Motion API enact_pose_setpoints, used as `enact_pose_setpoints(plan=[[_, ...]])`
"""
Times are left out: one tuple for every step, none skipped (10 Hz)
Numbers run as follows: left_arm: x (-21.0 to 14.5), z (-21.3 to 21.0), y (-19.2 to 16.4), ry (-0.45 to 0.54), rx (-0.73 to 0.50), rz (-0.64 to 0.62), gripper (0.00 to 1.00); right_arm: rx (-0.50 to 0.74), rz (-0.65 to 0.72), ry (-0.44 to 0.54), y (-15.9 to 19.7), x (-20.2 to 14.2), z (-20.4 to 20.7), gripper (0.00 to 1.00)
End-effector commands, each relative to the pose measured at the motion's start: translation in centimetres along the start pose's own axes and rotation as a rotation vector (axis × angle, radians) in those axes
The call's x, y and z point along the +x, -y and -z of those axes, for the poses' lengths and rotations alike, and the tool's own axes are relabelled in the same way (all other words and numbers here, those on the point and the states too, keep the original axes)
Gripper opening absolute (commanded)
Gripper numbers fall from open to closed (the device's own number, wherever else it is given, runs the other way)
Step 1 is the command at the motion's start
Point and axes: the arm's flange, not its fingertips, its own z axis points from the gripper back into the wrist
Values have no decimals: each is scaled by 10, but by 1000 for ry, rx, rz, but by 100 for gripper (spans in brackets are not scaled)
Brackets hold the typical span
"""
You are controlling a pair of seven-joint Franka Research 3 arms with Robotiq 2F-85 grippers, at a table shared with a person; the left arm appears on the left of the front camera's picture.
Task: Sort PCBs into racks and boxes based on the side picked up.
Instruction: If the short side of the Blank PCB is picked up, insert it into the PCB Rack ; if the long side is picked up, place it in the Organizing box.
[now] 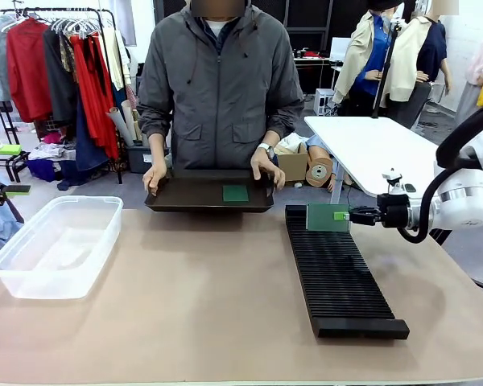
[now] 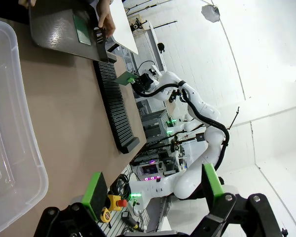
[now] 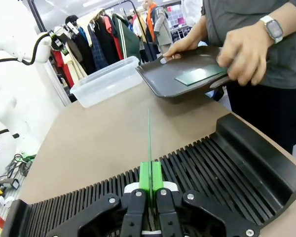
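Observation:
My right gripper [image 1: 348, 215] is shut on a green PCB [image 1: 327, 217], holding it upright on edge just over the far end of the long black rack [image 1: 338, 277]. The right wrist view shows that PCB [image 3: 149, 140] edge-on between the green pads [image 3: 145, 177], above the rack's slots [image 3: 217, 168]. A second PCB [image 1: 235, 193] lies flat on a dark tray [image 1: 185, 199] that the person holds with both hands. The clear box [image 1: 56, 245] stands at the left. My left gripper [image 2: 155, 190] is open and holds nothing, beside the box [image 2: 10, 123].
The person stands at the table's far edge with both hands [image 3: 246, 47] on the tray's rim [image 3: 167, 81]. A white table [image 1: 378, 149] stands behind at the right. Bare brown tabletop [image 1: 201, 289] lies between the box and the rack.

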Motion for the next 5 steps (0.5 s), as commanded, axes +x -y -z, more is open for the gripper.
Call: enact_pose_setpoints(plan=[[-1,0,1,1,-6,-5,100,-1,-36,-9,8,-8,6,0],[-1,0,1,1,-6,-5,100,-13,-51,-30,10,-14,8,0],[-1,0,1,1,-6,-5,100,-28,-50,-57,12,-17,8,0],[-1,0,1,1,-6,-5,100,-3,-7,-8,5,-13,4,0],[-1,0,1,1,-6,-5,100,-3,-7,-8,5,-13,4,0]])
